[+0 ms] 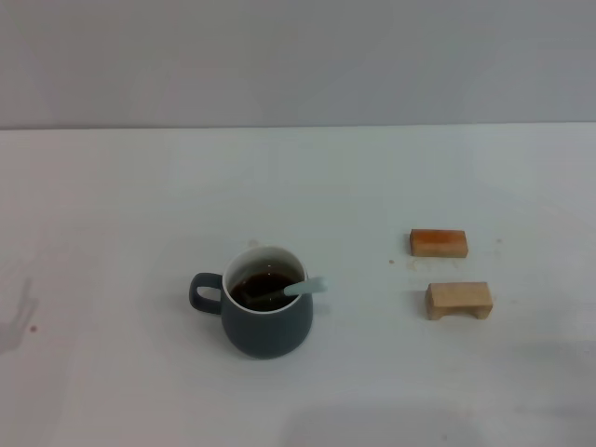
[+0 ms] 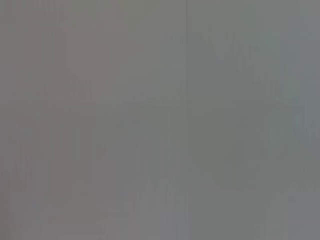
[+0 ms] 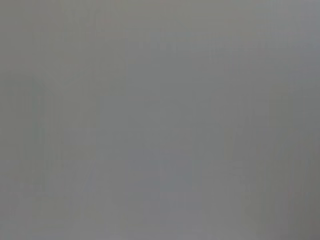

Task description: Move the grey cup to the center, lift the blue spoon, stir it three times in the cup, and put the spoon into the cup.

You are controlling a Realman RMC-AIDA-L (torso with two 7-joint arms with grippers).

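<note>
Blue spoon (image 1: 296,289) in grey cup (image 1: 267,324), bowl submerged; both hands unseen, state unknown.

You will find no readable text, label, brand or number anywhere; both wrist views look like plain grey blur, possibly hiding small marks.

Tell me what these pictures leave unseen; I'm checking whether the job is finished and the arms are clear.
- Both grippers: outside the head view; each wrist view shows only a blank grey field.
- Bowl of the blue spoon: head view, sunk in the dark liquid inside the grey cup; only the pale handle over the rim shows.
- Liquid depth: hidden by the cup wall.
- Two wooden blocks: undersides hidden.
</note>
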